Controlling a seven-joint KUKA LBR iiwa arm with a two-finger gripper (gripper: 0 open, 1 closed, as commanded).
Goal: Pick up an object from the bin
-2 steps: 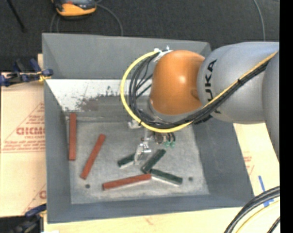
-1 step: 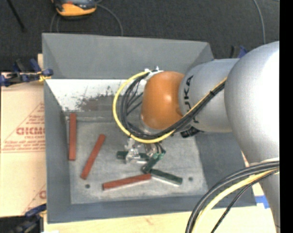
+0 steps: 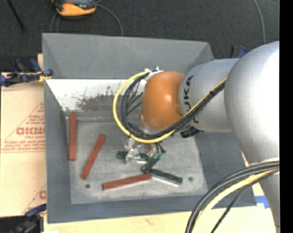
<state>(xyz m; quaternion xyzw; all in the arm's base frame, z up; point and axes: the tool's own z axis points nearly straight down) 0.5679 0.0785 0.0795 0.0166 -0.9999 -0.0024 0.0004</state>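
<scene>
Gripper (image 3: 137,154) sits among dark green sticks (image 3: 167,177), beneath arm (image 3: 209,106) lettered KUKA.

**Soft light from above, dark surround**

We see the bin (image 3: 59,130) lit evenly from overhead, with its far wall brightest toward the left. The arm (image 3: 253,91) glows pale along its top, and its orange cover (image 3: 158,98) carries a soft sheen. Shade gathers beneath the gripper (image 3: 139,155). The floor (image 3: 151,13) around the bin is dim.

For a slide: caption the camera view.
End effector over dark green pieces in bin; three red sticks nearby.
</scene>
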